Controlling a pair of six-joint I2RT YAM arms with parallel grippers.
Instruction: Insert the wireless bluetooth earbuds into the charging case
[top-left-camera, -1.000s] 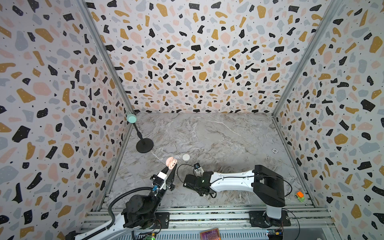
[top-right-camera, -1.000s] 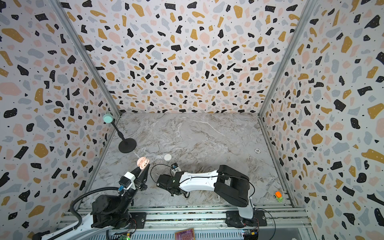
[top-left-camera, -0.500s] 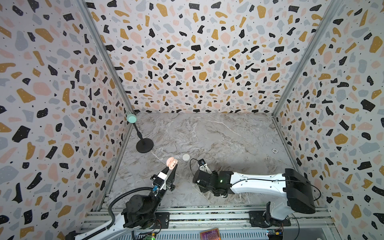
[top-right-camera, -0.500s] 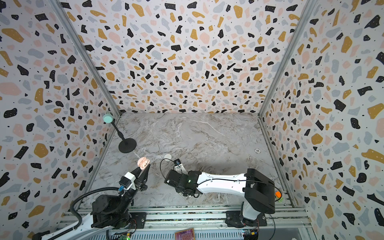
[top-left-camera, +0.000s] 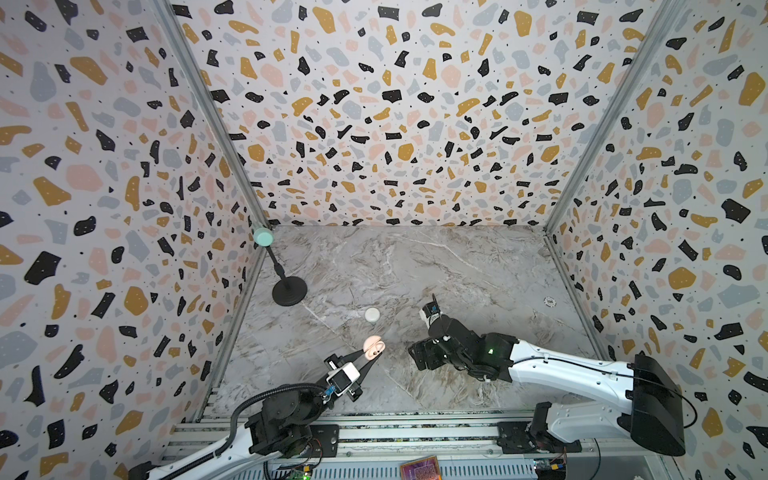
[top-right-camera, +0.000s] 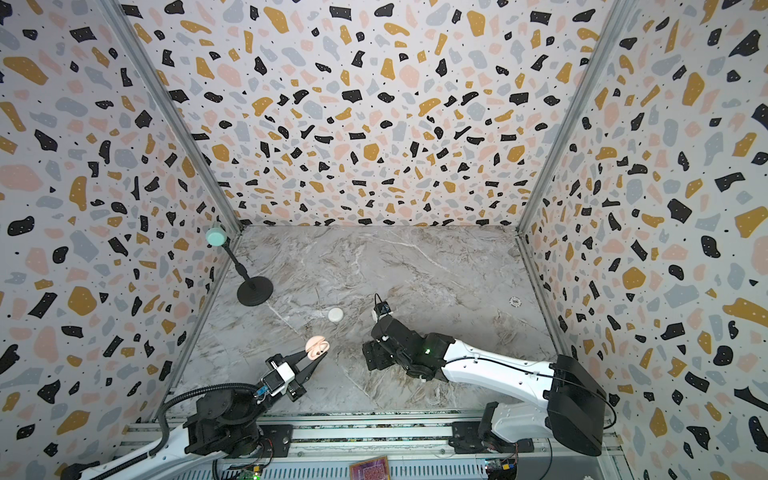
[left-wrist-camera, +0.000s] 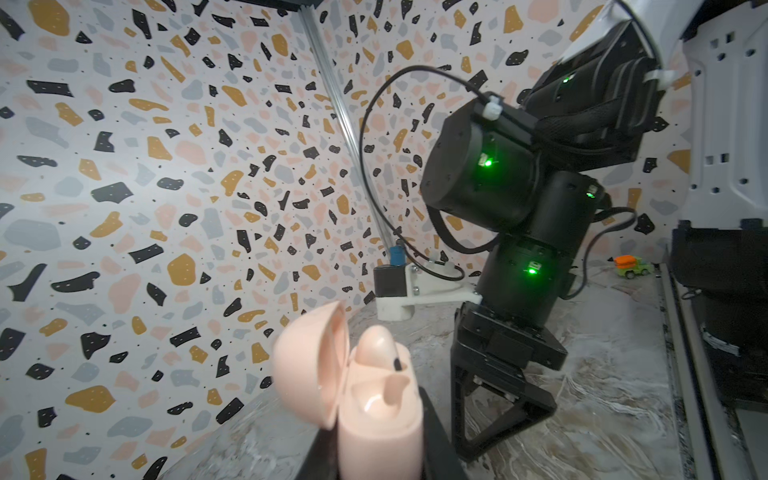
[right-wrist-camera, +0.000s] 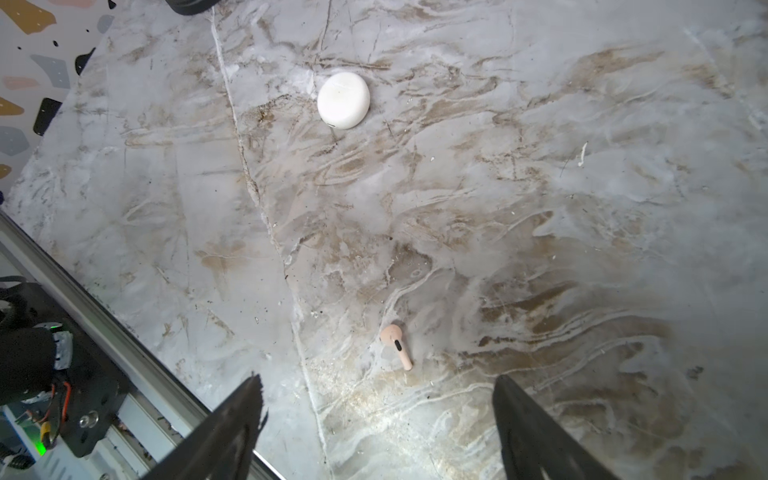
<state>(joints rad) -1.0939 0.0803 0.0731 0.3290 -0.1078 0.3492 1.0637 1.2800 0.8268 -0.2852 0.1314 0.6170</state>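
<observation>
Pale pink rounded plastic charging case (left-wrist-camera: 376, 415), lid hinged open, is clamped between the closed jaws of the left gripper (top-left-camera: 371, 356). The seated pale pink stemmed earbud (left-wrist-camera: 379, 345) occupies one slot. The loose pale pink stemmed earbud (right-wrist-camera: 397, 345) lies on the grey marble-patterned tabletop (right-wrist-camera: 561, 174), just ahead of the right gripper (right-wrist-camera: 378, 380), whose jaws stand wide apart and empty. The white round closed case (right-wrist-camera: 343, 99) rests farther off.

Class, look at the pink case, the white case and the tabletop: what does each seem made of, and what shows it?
Pink case: likely glossy plastic; bright highlights on its smooth moulded inside.
White case: probably plastic, duller sheen; even rounded shell.
Tabletop: marble-look, grey with brown veins; stone or print, unclear.
</observation>
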